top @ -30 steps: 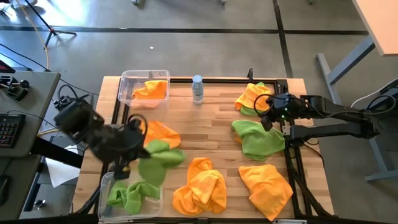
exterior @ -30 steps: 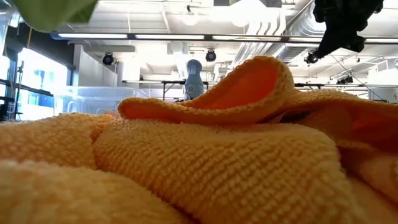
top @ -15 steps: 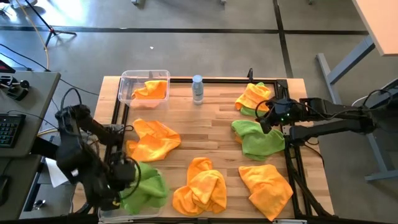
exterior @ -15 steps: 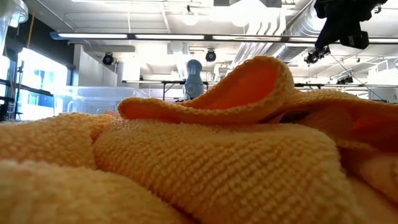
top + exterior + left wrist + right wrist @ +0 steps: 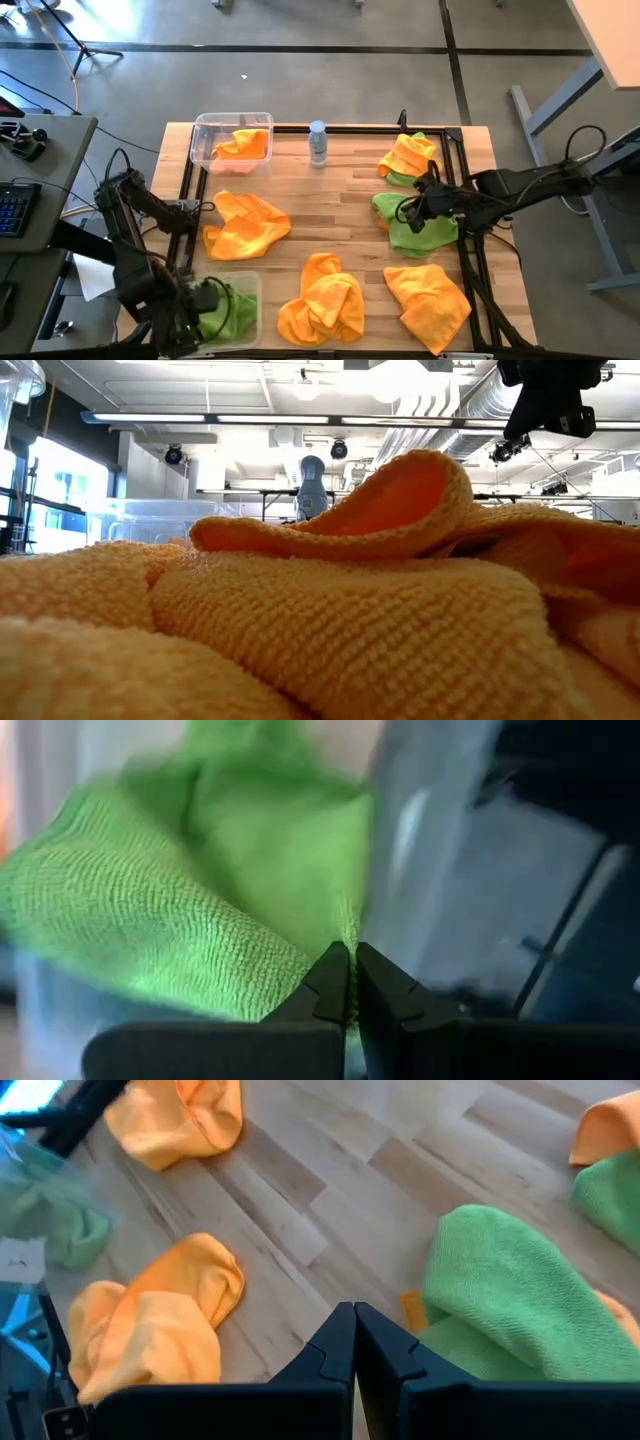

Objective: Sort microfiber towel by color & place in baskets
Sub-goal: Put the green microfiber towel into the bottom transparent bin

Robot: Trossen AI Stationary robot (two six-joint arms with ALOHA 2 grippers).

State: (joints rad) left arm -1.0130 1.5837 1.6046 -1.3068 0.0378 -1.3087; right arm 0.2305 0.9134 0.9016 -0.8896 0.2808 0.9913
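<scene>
Lime green fuzzy microfiber cloth (image 5: 200, 910) is pinched between the closed jaws of the left gripper (image 5: 205, 298), which is moving high over the clear plastic rectangular bin (image 5: 250, 283) at the table's near left corner; more green cloth (image 5: 232, 308) lies inside that bin. The left wrist view shows the two dark fingers (image 5: 330, 982) meeting on a fold of the green fabric, with the bin's clear wall just beside it.

A second clear plastic bin (image 5: 205, 127) stands at the far left of the wooden table (image 5: 340, 190) and holds an orange cloth (image 5: 243, 144). Loose on the table lie:
- an orange cloth (image 5: 247, 223) near the left side;
- a bunched orange cloth (image 5: 322, 299) at the near middle;
- a flat orange cloth (image 5: 428, 293) at the near right;
- an orange-over-green pile (image 5: 408, 157) at the far right;
- a green cloth (image 5: 413, 225) right of centre.

The right gripper (image 5: 410, 208) hangs above that green cloth, jaws shut on nothing, fingers (image 5: 335, 1352) pressed together.

A small clear water bottle (image 5: 318, 142) stands at the far edge, between the far bin and the pile.
</scene>
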